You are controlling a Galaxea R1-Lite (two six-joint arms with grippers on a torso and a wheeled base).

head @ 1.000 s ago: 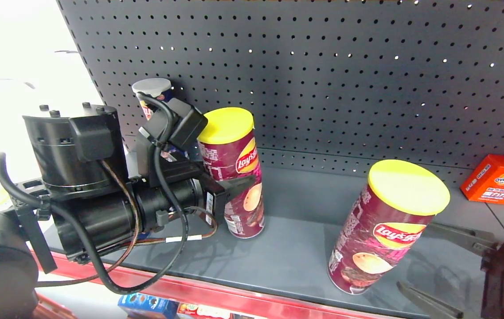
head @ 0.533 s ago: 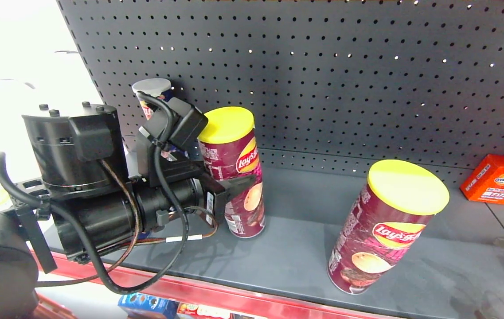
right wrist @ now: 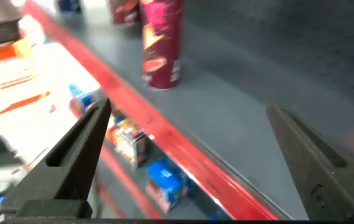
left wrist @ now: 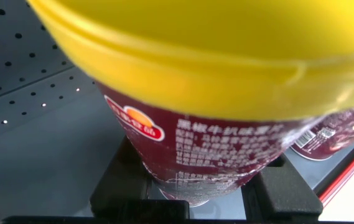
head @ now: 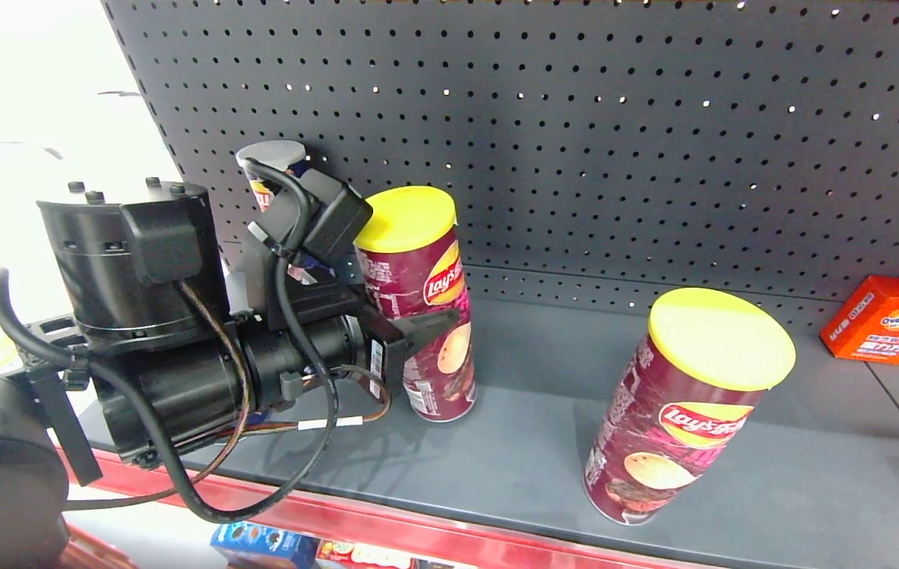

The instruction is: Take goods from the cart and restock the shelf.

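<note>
Currently: grey shelf (head: 528, 466), pegboard back panel (head: 615, 142), red front edge (head: 386, 521). Near shelf's left rear, left end effector (head: 437, 316) clamps upright maroon chip can (head: 417, 261), yellow lid. Toward front edge, second can (head: 678, 427) stands. Off that edge, right end effector (right wrist: 188, 109) gapes wide. Labels: logo, chip picture. At right rear, orange box (head: 888, 320).

Shelf (head: 528, 466) carries chip cans (head: 686, 411), orange box (head: 888, 320)
</note>
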